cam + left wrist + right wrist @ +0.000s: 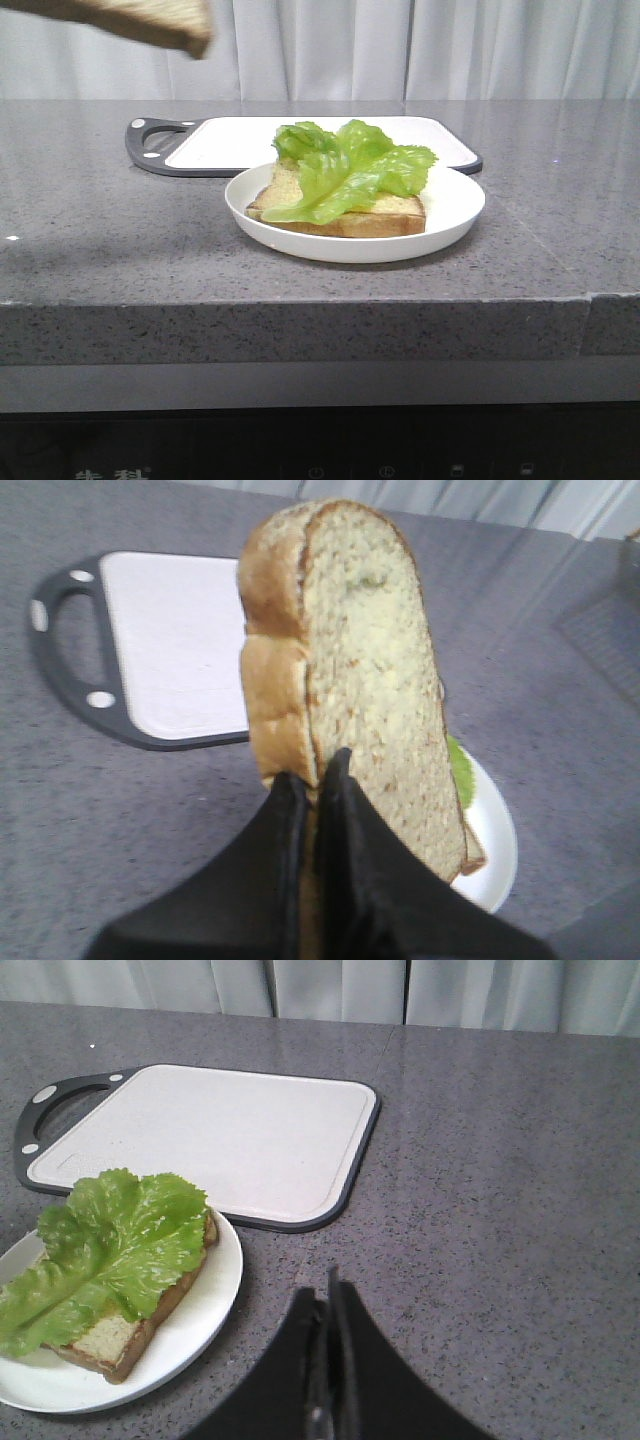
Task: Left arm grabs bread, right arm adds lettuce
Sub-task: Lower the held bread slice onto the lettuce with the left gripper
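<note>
- Left wrist view: my left hand (318, 780) is clenched on the bread (350, 670), its two black fingers pinching the slice at its lower edge, one on each face.
- Bread: held on edge and raised clear of the surface (120, 830); its brown crust faces the board (165, 650), and a shallow dent shows near the domed end.
- Front view: one corner of the bread (150, 25) shows at the top left, high above the surface (100, 230) and well apart from the plate (450, 215); my hands themselves are out of this view.
- Plate: white and round, resting on the grey surface just in front of the board (240, 140); whether the two touch I cannot tell.
- Lettuce (350, 170): a ruffled green leaf lying on the second slice (350, 222), which sits flat on the plate; the leaf covers most of that slice and overhangs its far edge.
- Right wrist view: my right hand (328, 1305) is closed and grasps nothing, its fingers pressed together above bare surface (500, 1210).
- Same view: the lettuce (110, 1245) and plate (215, 1290) lie near my right hand, apart from it; the board (220, 1140) lies beyond them.
</note>
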Controlling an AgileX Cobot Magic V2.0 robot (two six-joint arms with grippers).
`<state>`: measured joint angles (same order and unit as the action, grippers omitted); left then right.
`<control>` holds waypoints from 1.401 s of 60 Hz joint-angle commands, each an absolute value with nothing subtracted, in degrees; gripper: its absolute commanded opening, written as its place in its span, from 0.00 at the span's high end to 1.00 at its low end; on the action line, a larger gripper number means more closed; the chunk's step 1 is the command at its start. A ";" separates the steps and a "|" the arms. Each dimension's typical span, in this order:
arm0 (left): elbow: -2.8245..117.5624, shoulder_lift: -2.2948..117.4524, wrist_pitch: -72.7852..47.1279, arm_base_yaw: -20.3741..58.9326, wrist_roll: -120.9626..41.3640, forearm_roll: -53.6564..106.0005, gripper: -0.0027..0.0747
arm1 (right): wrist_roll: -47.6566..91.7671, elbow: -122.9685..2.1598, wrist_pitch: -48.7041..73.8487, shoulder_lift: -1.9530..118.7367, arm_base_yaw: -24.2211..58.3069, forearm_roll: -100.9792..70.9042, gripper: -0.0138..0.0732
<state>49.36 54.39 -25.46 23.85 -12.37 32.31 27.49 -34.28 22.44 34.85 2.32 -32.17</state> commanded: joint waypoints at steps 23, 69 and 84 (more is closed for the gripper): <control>66.94 82.45 -37.19 26.07 -33.33 67.79 0.99 | 28.03 -35.58 19.12 34.53 2.04 -32.79 0.91; 70.35 92.41 -42.69 23.76 -32.93 66.90 0.58 | 28.03 -35.58 19.17 34.53 2.04 -32.79 0.91; 70.35 92.21 -43.10 23.35 -32.93 66.18 0.34 | 28.03 -35.58 19.35 34.53 2.04 -32.79 0.91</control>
<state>68.24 94.76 -42.31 23.91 -33.15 64.00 27.58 -34.04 22.75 34.60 2.32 -32.07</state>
